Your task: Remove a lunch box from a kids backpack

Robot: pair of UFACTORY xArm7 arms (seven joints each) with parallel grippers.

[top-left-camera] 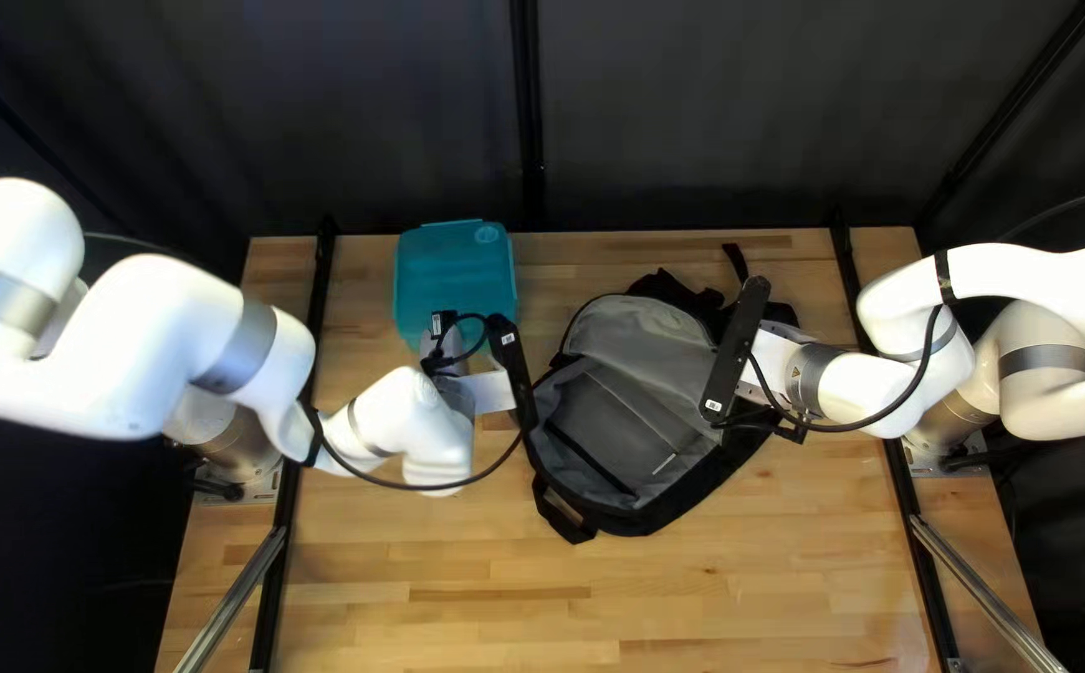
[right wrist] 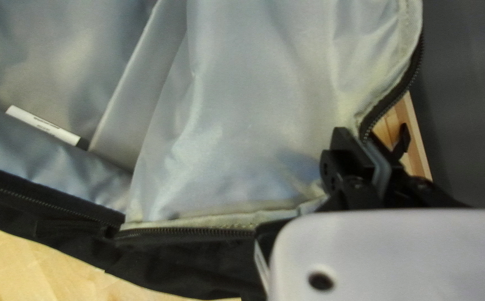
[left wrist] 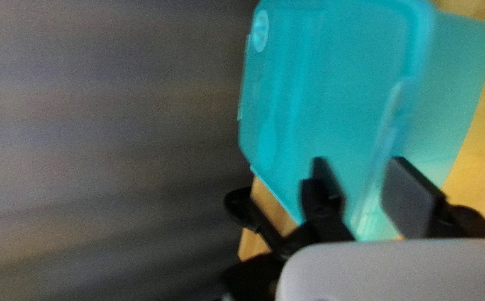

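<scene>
The lunch box (top-left-camera: 455,274) is already out of the backpack (top-left-camera: 642,430), so the hard part looks done, and I think you are at the step of leaving the box alone. Put a clock flat on the table (top-left-camera: 443,598), with twelve at the far edge. The box sits on the wood at ten o'clock from the bag, close to that far edge. Your left pincer (left wrist: 359,167) is spread wide, with part of the box between its fingers. Your right pincer (right wrist: 358,142) is pinching the edge of the open bag, at about two o'clock from the bag's middle. Next, lift the left one gently up and off, then swing it back toward nine o'clock. Don't push toward twelve, or the box might tip off the edge by the dark curtain (top-left-camera: 692,125). After that, open the right one and let the cloth drop. Watch the black cable (top-left-camera: 482,476) under your left wrist, and the bag's strap (top-left-camera: 561,511) at seven o'clock, since either might snag. Inside the bag there is only gray lining and a small white tag (right wrist: 43,126) to see.
</scene>
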